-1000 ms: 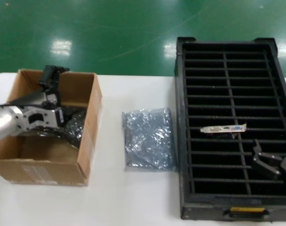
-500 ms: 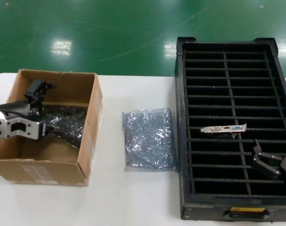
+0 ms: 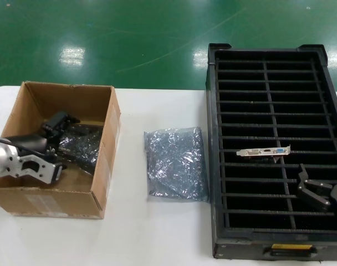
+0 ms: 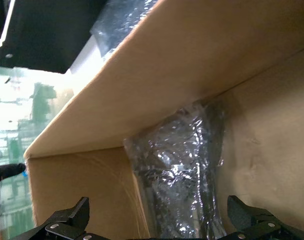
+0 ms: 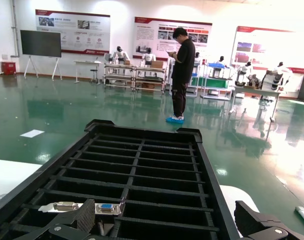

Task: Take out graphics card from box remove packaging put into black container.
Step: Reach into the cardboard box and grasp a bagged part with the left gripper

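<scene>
Green glossy floor stretches behind a white counter [image 3: 157, 233] that carries the box [image 3: 105, 160] on the robot's left, the black container [image 3: 213, 166] on its right and, between them, a crinkly silver bag [image 3: 175, 162] lying flat on the bare surface. Inside the box, the left gripper [image 3: 59, 123] reaches down with its fingers spread apart (both dark fingertips show wide of each other in the left wrist view) and grasps nothing; just ahead of it a second piece of packaging [image 4: 184, 185], shiny and wrinkled, leans against the box's inner wall beside a corner. A graphics card [image 3: 264, 151] already stands in a slot of the left column of the black container, about midway along it, its silver bracket with a blue port facing up. The right gripper [image 3: 314, 191] hovers over the container's near end, released and empty, close to that card but not touching it.
</scene>
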`<state>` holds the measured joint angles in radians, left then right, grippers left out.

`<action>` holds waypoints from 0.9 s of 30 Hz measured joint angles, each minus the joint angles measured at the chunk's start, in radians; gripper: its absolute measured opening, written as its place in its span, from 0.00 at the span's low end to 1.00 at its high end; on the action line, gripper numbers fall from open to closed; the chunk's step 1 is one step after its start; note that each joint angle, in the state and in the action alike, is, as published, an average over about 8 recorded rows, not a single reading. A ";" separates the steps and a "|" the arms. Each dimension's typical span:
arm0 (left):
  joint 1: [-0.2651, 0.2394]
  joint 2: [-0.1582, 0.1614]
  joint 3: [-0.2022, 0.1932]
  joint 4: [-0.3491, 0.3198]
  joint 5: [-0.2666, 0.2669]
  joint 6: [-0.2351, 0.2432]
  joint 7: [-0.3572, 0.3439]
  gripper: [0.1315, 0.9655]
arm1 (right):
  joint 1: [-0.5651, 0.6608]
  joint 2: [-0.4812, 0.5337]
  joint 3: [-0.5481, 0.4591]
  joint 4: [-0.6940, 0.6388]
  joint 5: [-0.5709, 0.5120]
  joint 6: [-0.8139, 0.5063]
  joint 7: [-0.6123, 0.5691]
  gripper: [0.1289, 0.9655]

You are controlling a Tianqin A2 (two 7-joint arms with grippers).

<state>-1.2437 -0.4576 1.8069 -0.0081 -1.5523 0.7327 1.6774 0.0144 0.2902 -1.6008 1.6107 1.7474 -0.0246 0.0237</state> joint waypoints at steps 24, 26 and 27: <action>0.044 0.063 -0.113 0.001 -0.163 -0.227 0.232 1.00 | 0.000 0.000 0.000 0.000 0.000 0.000 0.000 1.00; 0.046 0.069 -0.130 0.001 -0.182 -0.236 0.252 1.00 | 0.000 0.000 0.000 0.000 0.000 0.000 0.000 1.00; 0.046 0.071 -0.137 0.001 -0.191 -0.239 0.261 1.00 | 0.000 0.000 0.000 0.000 0.000 0.000 0.000 1.00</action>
<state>-1.1973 -0.3864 1.6698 -0.0070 -1.7432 0.4933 1.9385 0.0144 0.2902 -1.6008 1.6107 1.7474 -0.0246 0.0237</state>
